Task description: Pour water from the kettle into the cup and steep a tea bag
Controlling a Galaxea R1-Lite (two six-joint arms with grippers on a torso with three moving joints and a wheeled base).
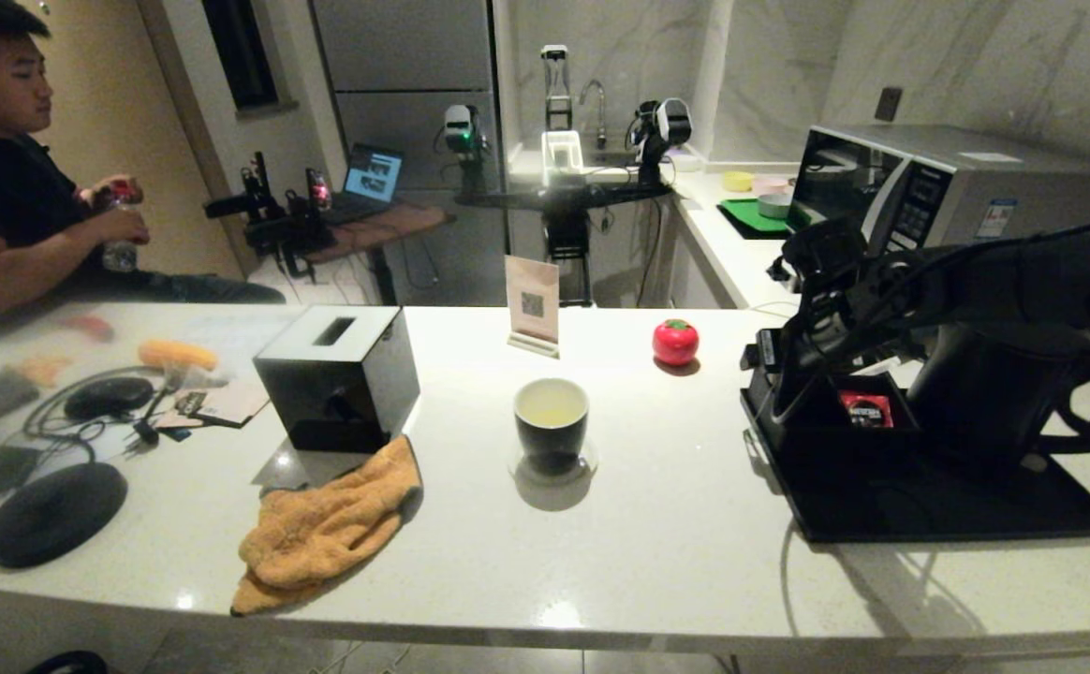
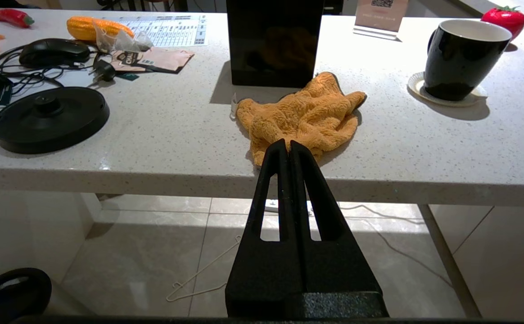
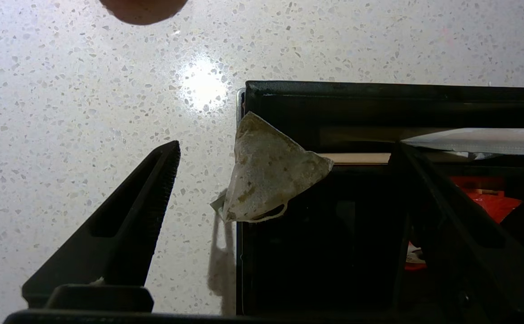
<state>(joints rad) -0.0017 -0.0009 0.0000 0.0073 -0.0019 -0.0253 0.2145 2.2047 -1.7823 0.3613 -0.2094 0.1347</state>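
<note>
The black cup [image 1: 551,421] stands on a clear coaster mid-counter, with pale yellowish water [image 1: 551,404] inside; it also shows in the left wrist view [image 2: 462,58]. The black kettle [image 1: 985,393] sits on the black tray [image 1: 929,510] at the right, partly behind my right arm. My right gripper [image 1: 779,398] points down over the tray's left compartment box. In the right wrist view it is open [image 3: 286,148], and the pale tea bag [image 3: 271,180] rests on the box's corner between the fingers, untouched. My left gripper [image 2: 287,143] is shut and empty, in front of the counter's front edge.
A black tissue box [image 1: 339,374] and an orange cloth [image 1: 325,524] lie left of the cup. The kettle base [image 1: 53,513], a mouse and cables fill the far left. A red Nescafe sachet [image 1: 865,409] lies in the box. A red tomato-shaped object [image 1: 675,342], card stand [image 1: 533,304] and microwave [image 1: 929,183] stand behind.
</note>
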